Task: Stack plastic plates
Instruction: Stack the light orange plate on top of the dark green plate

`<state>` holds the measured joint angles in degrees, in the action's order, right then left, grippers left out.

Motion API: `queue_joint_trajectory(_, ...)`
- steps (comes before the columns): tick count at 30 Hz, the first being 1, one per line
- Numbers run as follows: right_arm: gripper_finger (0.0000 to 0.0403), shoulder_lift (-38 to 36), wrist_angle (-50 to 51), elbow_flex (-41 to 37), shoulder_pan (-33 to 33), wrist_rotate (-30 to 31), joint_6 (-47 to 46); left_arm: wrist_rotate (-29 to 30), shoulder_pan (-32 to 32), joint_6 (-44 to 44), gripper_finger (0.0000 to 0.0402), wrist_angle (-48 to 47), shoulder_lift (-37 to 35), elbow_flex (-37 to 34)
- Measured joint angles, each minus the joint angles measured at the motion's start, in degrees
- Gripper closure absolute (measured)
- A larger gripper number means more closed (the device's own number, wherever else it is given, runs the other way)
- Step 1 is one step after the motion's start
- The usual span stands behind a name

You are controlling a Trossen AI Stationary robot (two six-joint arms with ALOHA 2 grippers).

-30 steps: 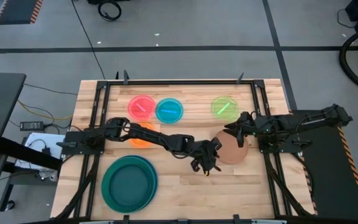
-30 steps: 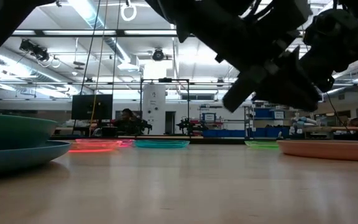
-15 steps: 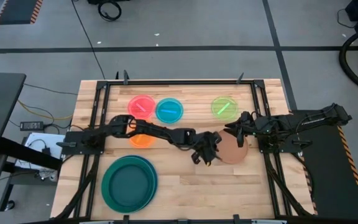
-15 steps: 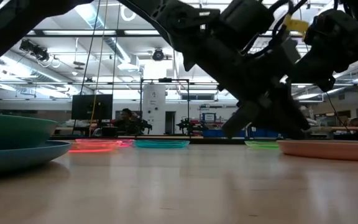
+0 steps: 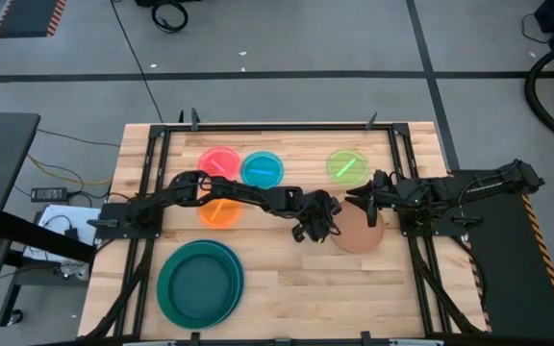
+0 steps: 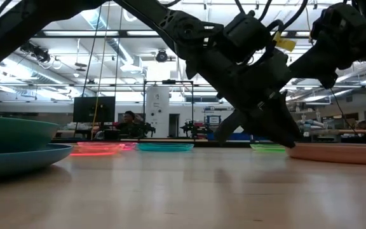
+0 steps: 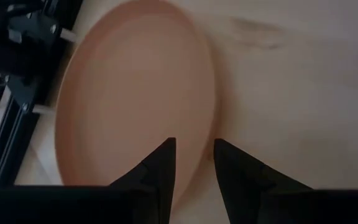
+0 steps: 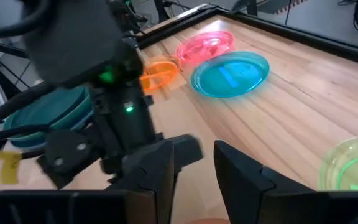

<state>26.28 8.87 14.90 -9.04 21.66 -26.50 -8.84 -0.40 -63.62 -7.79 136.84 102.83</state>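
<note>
High view: the wooden surface (image 5: 277, 279) carries one formed stack at near left, where a teal plate (image 5: 196, 283) sits on a blue plate (image 5: 238, 272) whose rim shows at the right edge. A third plate in that stack cannot be confirmed. Five plates lie singly: the pink plate (image 5: 219, 162), cyan plate (image 5: 262, 170) and lime green plate (image 5: 347, 165) in the far row, the orange plate (image 5: 221, 212) under the left arm, and the terracotta-brown plate (image 5: 359, 231) at right of centre. The left claw (image 5: 308, 228) reaches across to the left rim of the terracotta-brown plate. The right claw (image 5: 370, 205) waits over that plate's far edge.

Low view: the stack (image 6: 18, 149) stands at left, the small plates line the far edge, and the terracotta-brown plate (image 6: 338, 152) lies flat at right with the left claw (image 6: 284, 137) lowered beside it.

Left wrist view: the left claw (image 7: 191, 163) is parted narrowly, its fingers (image 7: 161, 168) straddling the rim of the terracotta-brown plate (image 7: 129, 93), one over the plate and one over bare wood. It grips nothing yet.

Right wrist view: the right claw (image 8: 193, 168) is parted and empty.

Judgement: the task is at an early stage; the brown plate and four small plates remain to be stacked.
</note>
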Motion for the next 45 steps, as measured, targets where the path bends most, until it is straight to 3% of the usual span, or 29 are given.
queue_joint_trajectory(10, 0.0278, 0.07, -0.44, 0.00, 0.00, 0.14, 1.21, 0.47, -0.53, 4.51, 0.0287, 0.57, 0.00, 0.00)
queue_joint_trajectory(22, 0.0278, 0.07, -0.22, 0.00, 0.00, 1.25, 2.05, 1.27, -0.99, 1.13, 0.0343, -0.07, 0.02, 0.02)
queue_joint_trajectory(29, 0.0278, 0.46, 2.61, 0.00, 0.00, -1.34, -1.59, 1.37, -1.47, 2.07, 0.0318, -1.09, 0.02, 0.02)
queue_joint_trajectory(35, 0.0285, 7.49, 12.40, 1.83, 0.59, -1.84, -9.80, 6.24, -2.85, 8.36, 0.0293, -1.97, -0.72, 0.02)
queue_joint_trajectory(39, 0.0286, 14.10, 20.53, 6.25, 0.32, -2.15, -13.73, 10.18, -3.79, 11.23, 0.0292, -7.90, -2.43, 0.14)
queue_joint_trajectory(45, 0.0286, 23.62, 33.65, 11.96, 1.57, -0.31, -18.41, 10.62, -4.76, 11.63, 0.0292, -11.45, -3.62, 0.10)
